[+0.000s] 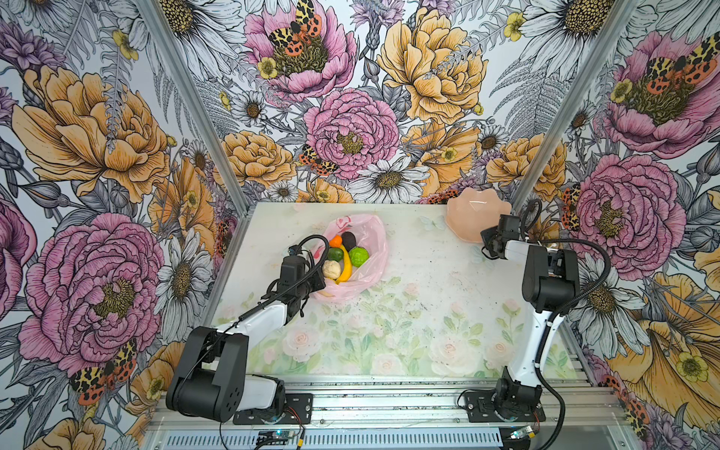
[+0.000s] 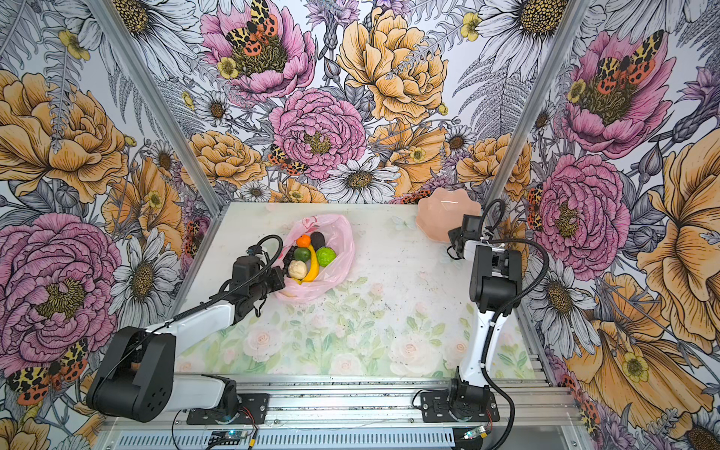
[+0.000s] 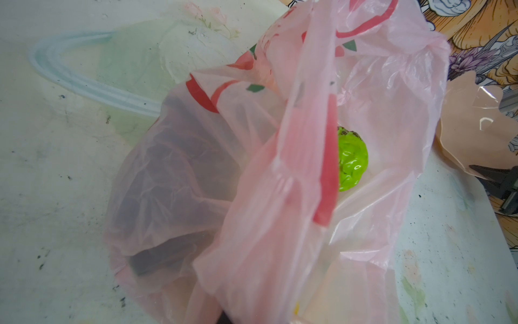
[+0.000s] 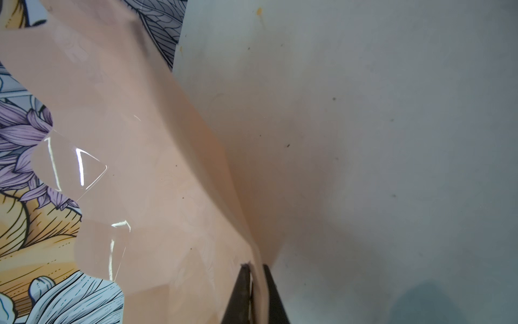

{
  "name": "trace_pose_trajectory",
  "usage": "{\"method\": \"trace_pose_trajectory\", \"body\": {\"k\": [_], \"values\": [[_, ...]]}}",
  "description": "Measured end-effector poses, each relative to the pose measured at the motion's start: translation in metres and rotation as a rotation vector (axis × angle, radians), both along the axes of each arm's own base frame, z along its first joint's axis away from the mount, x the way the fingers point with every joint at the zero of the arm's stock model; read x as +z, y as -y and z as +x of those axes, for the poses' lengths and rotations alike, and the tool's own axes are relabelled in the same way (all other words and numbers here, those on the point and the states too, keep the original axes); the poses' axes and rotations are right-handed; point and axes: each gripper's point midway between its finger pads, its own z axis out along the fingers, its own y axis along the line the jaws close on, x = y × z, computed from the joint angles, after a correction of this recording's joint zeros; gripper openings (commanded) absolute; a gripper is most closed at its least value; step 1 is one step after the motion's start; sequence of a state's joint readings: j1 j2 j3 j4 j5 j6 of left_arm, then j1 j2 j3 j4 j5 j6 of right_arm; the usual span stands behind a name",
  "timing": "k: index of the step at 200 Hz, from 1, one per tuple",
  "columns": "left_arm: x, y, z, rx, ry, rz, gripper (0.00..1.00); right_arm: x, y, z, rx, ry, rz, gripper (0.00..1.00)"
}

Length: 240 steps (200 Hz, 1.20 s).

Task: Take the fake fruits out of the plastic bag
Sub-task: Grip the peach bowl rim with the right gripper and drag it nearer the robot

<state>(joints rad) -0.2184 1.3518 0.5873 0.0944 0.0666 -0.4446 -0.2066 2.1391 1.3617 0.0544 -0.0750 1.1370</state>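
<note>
A pale-pink plastic bag (image 1: 370,249) lay open on the far left-centre of the flower-printed table (image 1: 409,311), its fake fruits (image 1: 345,255) all inside. An orange (image 1: 336,241) and a dark avocado (image 1: 349,239) sat at the far end. Two green limes (image 1: 359,256) lay either side of a yellow banana (image 1: 346,269), and a cream-white knobbly piece (image 1: 331,269) was nearest the arm. A black grape bunch (image 2: 289,256) showed in a top view at the bag's left edge.

The left gripper (image 2: 281,287) was at the bag's near-left rim, closed tight. In the left wrist view a strip of the bag's handle ran taut toward the jaws (the fingertips themselves were hidden behind the film), and only one lime showed through the mouth.

Well apart, at the table's far right corner, the right gripper (image 4: 255,269) was pinched narrow on the rim of a tilted peach petal-edged bowl (image 1: 467,222), one dark finger on each side of the wall.
</note>
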Motion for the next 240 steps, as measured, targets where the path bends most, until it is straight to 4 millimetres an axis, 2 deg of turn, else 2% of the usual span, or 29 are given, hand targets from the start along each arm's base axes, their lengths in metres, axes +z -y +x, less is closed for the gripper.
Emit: {"method": "trace_pose_trajectory", "body": {"k": [48, 77, 135, 174, 211, 240], "values": [[0.0, -0.001, 0.0, 0.006, 0.001, 0.005, 0.0, 0.004, -0.024, -0.027, 0.055, 0.008, 0.036, 0.06], [0.0, -0.001, 0.0, 0.007, 0.001, 0.005, 0.0, 0.005, -0.048, -0.056, 0.117, -0.012, 0.064, 0.05], [0.008, -0.005, 0.001, 0.019, 0.023, 0.018, 0.0, 0.039, -0.089, -0.098, 0.336, 0.026, 0.105, 0.0], [0.01, -0.009, 0.001, 0.032, 0.029, 0.022, 0.0, 0.048, -0.124, -0.148, 0.486, 0.014, 0.139, 0.0], [0.01, -0.018, 0.003, 0.058, 0.03, 0.02, 0.0, 0.034, -0.162, -0.2, 0.616, -0.055, 0.191, 0.0], [0.011, -0.022, 0.004, 0.065, 0.032, 0.013, 0.0, 0.025, -0.194, -0.229, 0.721, -0.115, 0.212, 0.0]]}}
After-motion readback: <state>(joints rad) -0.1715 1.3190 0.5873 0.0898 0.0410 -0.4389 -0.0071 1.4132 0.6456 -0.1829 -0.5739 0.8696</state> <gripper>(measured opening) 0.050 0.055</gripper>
